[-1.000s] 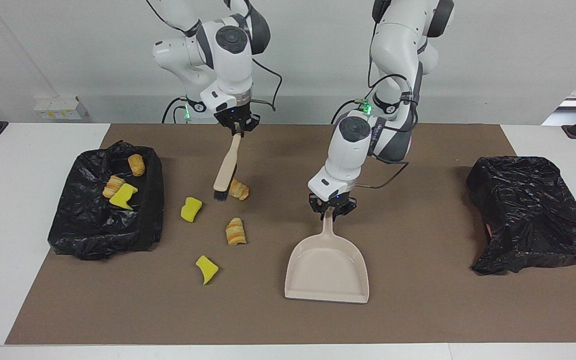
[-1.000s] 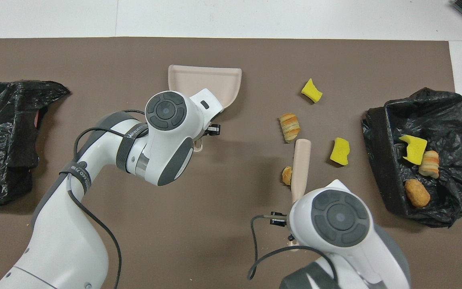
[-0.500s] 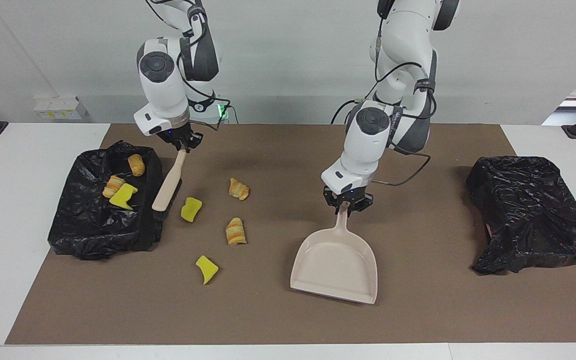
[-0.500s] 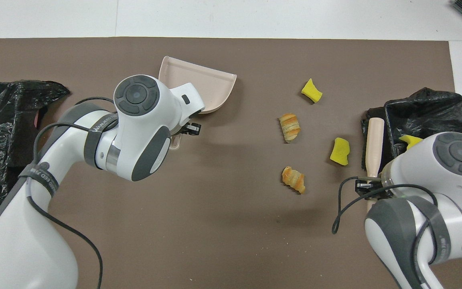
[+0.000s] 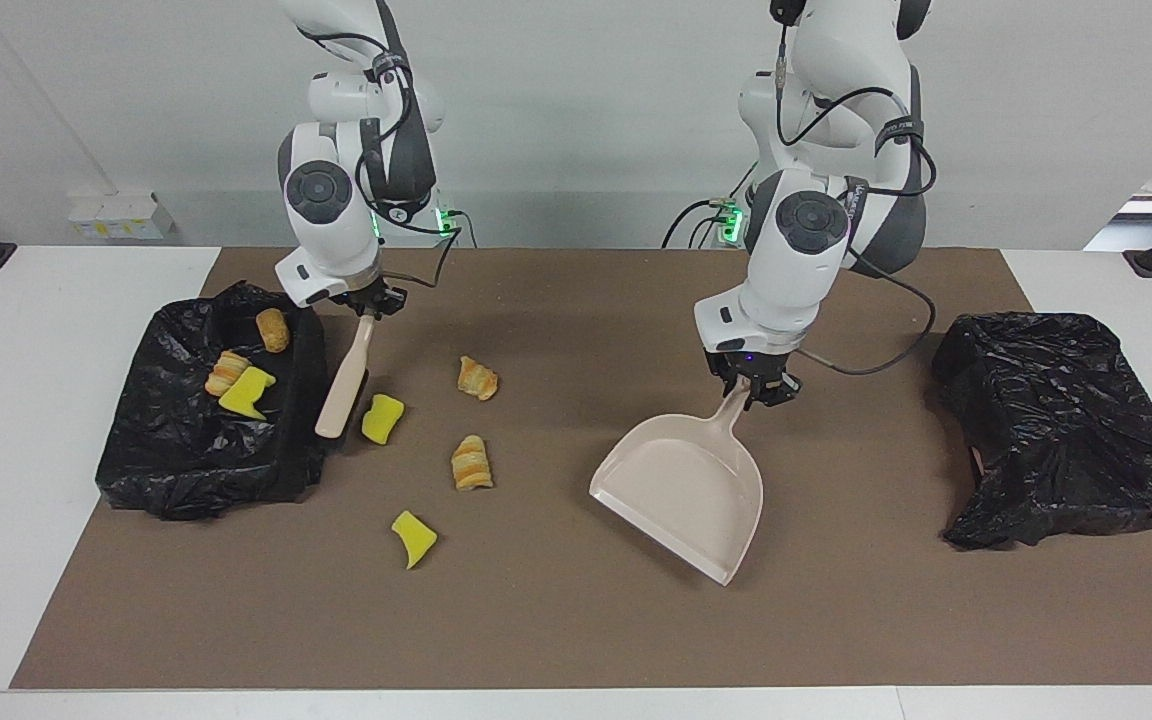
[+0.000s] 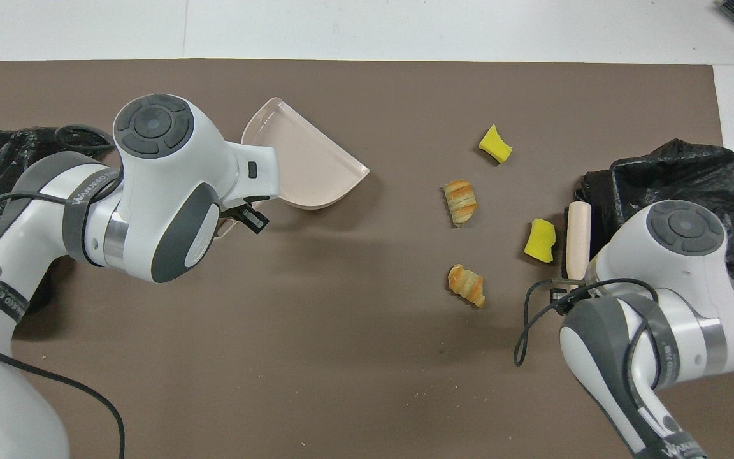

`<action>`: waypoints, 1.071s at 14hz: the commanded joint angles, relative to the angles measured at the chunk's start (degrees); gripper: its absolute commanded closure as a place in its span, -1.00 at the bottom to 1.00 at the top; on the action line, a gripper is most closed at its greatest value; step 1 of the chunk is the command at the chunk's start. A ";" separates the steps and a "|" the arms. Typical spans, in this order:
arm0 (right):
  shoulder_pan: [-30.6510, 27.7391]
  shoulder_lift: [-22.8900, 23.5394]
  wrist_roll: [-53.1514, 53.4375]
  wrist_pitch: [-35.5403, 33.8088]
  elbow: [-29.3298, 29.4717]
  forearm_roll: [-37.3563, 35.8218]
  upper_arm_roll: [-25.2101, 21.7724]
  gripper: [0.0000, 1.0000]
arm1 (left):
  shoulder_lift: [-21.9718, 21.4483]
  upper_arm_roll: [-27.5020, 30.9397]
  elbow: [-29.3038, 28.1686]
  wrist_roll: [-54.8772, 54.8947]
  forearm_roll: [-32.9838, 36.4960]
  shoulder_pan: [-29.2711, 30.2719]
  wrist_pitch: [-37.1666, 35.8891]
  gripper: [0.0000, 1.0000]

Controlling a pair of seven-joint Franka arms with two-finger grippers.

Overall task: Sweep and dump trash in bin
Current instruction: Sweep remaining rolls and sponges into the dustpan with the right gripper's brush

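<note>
Two yellow chunks of trash [image 5: 382, 418] [image 5: 414, 538] and two striped pastries [image 5: 477, 378] [image 5: 471, 463] lie on the brown mat. More trash, a yellow chunk [image 5: 246, 392] and two pastries [image 5: 273, 328], lies in the black-lined bin [image 5: 201, 465]. My right gripper [image 5: 368, 300] is shut on the beige brush [image 5: 346, 375], which hangs slanted between the bin's wall and the yellow chunk [image 6: 540, 240] beside it. My left gripper [image 5: 751, 385] is shut on the handle of the beige dustpan [image 5: 686, 490], turned with its mouth toward the trash [image 6: 460, 202].
A second heap of black bag [image 5: 1066, 430] sits at the left arm's end of the mat. The brown mat [image 5: 556, 630] covers most of the white table. The dustpan [image 6: 303, 162] lies between that bag and the loose pieces.
The right arm carried the brush from the pastry in the middle over to the bin's wall. The left arm drew back toward its own end and swung the dustpan's mouth round toward the trash.
</note>
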 commanded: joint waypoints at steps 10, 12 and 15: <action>11.93 7.25 -4.30 0.80 5.60 4.44 0.79 1.00 | -12.77 -0.11 -21.73 18.33 3.61 -7.31 8.47 1.00; 14.48 7.26 -8.25 1.06 6.40 7.60 0.88 1.00 | -12.86 -0.11 -23.48 18.24 3.61 -10.21 8.91 1.00; 18.70 8.66 -12.58 1.41 9.56 12.62 0.97 1.00 | -13.21 -0.11 -25.60 17.98 3.61 -12.15 11.80 1.00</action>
